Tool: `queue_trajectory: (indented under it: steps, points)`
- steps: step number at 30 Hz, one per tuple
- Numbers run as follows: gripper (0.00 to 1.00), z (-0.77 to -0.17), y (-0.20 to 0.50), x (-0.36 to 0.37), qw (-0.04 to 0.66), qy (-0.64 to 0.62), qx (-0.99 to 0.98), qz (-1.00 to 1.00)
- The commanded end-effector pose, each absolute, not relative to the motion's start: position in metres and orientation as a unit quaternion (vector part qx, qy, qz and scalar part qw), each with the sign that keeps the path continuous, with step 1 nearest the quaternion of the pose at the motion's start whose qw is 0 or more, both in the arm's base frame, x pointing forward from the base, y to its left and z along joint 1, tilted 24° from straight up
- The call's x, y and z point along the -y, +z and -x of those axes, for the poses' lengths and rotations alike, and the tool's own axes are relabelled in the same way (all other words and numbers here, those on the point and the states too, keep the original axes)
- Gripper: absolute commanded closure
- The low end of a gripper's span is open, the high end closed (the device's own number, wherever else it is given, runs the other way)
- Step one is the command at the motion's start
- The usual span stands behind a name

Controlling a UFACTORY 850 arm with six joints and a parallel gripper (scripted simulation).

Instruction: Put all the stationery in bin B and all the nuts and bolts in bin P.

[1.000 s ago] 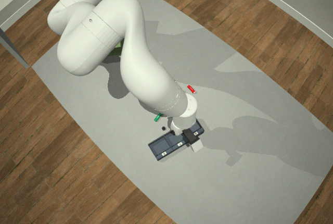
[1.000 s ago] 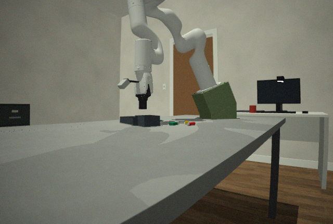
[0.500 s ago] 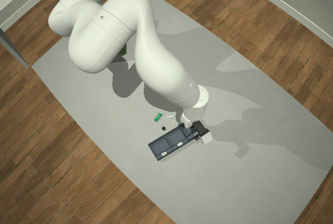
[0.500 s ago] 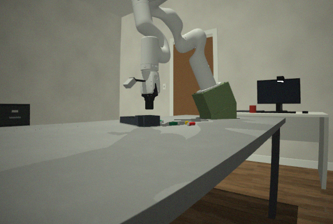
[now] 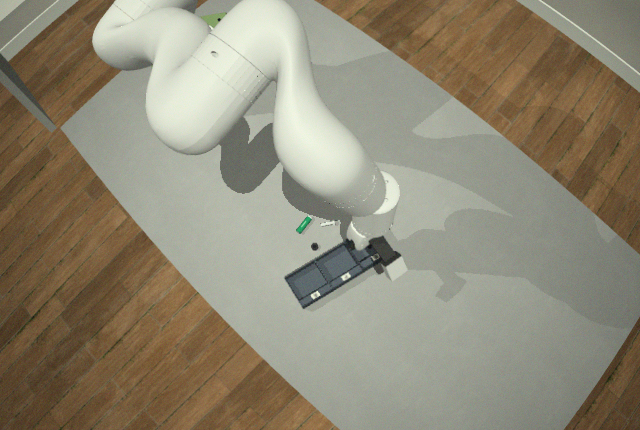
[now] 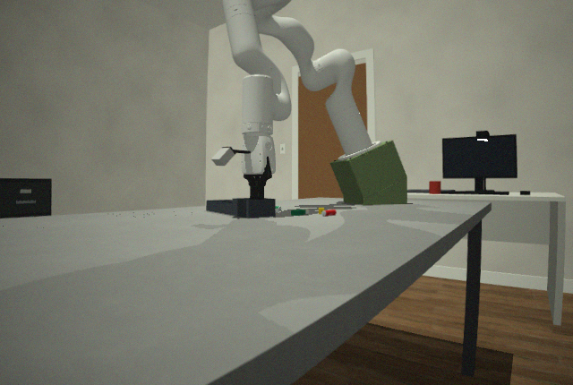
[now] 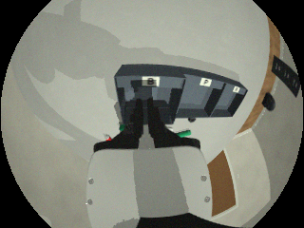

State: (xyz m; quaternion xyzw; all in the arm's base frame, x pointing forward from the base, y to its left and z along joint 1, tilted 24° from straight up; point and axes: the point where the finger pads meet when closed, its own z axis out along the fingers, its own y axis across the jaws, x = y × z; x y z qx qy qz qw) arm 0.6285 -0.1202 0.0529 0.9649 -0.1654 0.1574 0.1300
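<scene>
Three joined dark blue bins stand on the table. Bin B [image 5: 375,257] [image 7: 150,81] is at one end, bin P [image 5: 345,276] [image 7: 205,82] in the middle. My gripper [image 6: 257,196] [image 7: 144,105] points down, its fingertips low in bin B. Its fingers are almost together, with no held thing visible. A green piece [image 5: 303,224] [image 7: 185,134], a white piece [image 5: 328,223] and a small dark round thing [image 5: 314,246] [image 7: 191,120] lie beside the bins. Another green piece [image 6: 298,211], a yellow thing [image 6: 320,209] and a red thing [image 6: 329,212] also lie on the table. The fingers hide part of bin B's floor.
The third bin [image 5: 306,283] [image 7: 230,102] adjoins bin P; its letter is hard to read. My arm hides part of the table in the top view. The green arm base [image 6: 377,179] stands at the back. A separate desk holds a monitor [image 6: 479,156] and a red cup [image 6: 434,187].
</scene>
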Motion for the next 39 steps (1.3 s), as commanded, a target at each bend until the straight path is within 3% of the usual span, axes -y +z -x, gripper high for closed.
queue_trajectory:
  steps: [1, 39]
  points:
    - [0.93, -0.631, 0.049, 0.122, 0.130, 0.159, 0.165, -0.965]
    - [0.93, -0.636, 0.031, 0.127, 0.130, 0.159, 0.165, -0.965]
